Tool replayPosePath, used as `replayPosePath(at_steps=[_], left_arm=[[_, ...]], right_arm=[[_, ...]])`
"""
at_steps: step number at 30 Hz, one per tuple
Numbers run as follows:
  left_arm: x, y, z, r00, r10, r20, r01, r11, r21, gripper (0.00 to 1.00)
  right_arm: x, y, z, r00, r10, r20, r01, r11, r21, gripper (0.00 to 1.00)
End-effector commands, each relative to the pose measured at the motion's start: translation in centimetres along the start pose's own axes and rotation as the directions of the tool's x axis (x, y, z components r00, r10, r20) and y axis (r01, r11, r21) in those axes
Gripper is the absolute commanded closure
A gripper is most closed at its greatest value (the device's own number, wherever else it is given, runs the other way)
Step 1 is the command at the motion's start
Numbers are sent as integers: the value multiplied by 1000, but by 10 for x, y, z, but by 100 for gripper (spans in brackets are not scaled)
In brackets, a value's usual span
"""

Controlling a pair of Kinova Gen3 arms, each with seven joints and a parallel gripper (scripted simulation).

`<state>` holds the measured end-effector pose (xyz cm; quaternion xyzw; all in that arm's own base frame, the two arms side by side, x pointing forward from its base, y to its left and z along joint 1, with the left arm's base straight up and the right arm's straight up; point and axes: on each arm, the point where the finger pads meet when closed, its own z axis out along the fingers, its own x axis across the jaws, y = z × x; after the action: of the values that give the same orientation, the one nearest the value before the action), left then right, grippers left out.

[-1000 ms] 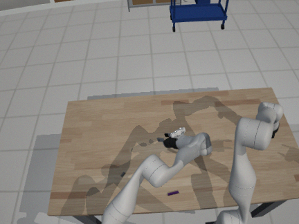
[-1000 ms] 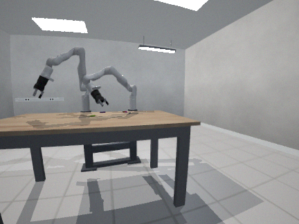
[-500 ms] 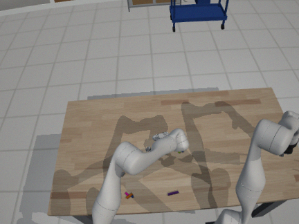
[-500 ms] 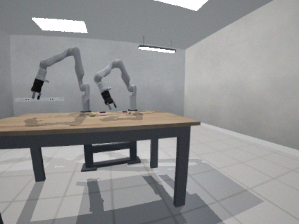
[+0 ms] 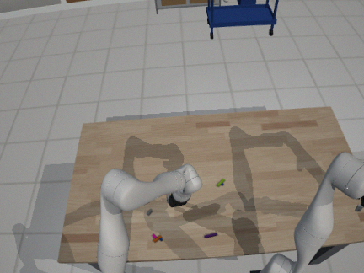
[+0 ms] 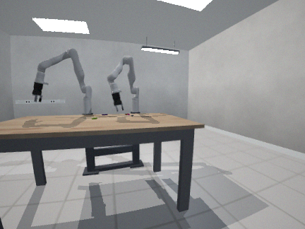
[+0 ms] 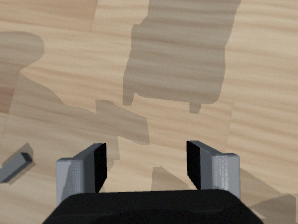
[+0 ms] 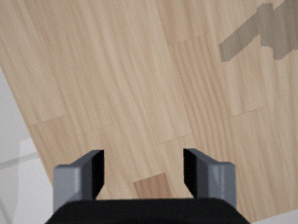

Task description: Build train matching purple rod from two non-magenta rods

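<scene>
Seven rods can be counted on the wooden table [image 5: 270, 160] [image 6: 106, 128]. One purple rod [image 5: 211, 235] [image 6: 104, 114], the length to match, lies flat at the lower middle of the top view. Well apart from it, at lower left, one magenta rod [image 5: 154, 236], one orange rod [image 5: 157, 238] and one blue rod [image 5: 161, 239] are bunched together (which lie on which, I cannot tell). One grey rod [image 5: 149, 211] [image 6: 132, 115] [image 7: 16, 167] lies alone above that bunch, also showing at the left edge of the left wrist view. One lime rod [image 5: 221, 182] [image 6: 94, 118] lies right of centre, with a second blue rod [image 5: 222, 184] partly showing right beside it.

No two-rod train is laid.

There are two grippers. The left gripper [image 5: 177, 201] [image 6: 120, 109] [image 7: 146, 159] hangs above the table near the grey rod, its two fingers spread wide with nothing between them. The right gripper [image 5: 359, 207] [image 6: 38, 100] [image 8: 144, 166], at the top view's right edge, is likewise wide open and holding nothing (well away from every rod).
</scene>
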<state>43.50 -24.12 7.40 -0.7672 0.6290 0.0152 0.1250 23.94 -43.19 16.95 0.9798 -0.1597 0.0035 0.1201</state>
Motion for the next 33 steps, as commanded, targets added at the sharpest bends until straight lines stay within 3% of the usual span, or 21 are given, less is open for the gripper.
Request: replayPosePath(at_steps=[1, 8, 10, 20, 25, 27, 33], left_arm=[[-24, 31, -3, 996, 54, -66, -58, 997, -51, 0], [-60, 80, -8, 984, 117, -132, -130, 987, -97, 0], [-60, 80, -8, 984, 117, -132, -130, 987, -97, 0], [-109, 144, -12, 964, 180, -197, -207, 971, -124, 0], [-123, 162, -12, 958, 195, -209, -224, 966, -126, 0], [-123, 162, -12, 958, 195, -209, -224, 966, -126, 0], [-130, 170, -12, 956, 202, -214, -232, 964, -127, 0]], right_arm=[[-19, 12, 2, 1000, -26, 12, 26, 999, 23, 0], [-53, 28, 4, 997, -70, 29, 68, 996, 59, 0], [-53, 28, 4, 997, -70, 29, 68, 996, 59, 0], [-111, 50, 6, 989, -142, 37, 136, 983, 121, 0], [-138, 58, 5, 984, -174, 33, 168, 975, 149, 0], [-138, 58, 5, 984, -174, 33, 168, 975, 149, 0], [-176, 66, 3, 976, -219, 18, 212, 960, 186, 0]])
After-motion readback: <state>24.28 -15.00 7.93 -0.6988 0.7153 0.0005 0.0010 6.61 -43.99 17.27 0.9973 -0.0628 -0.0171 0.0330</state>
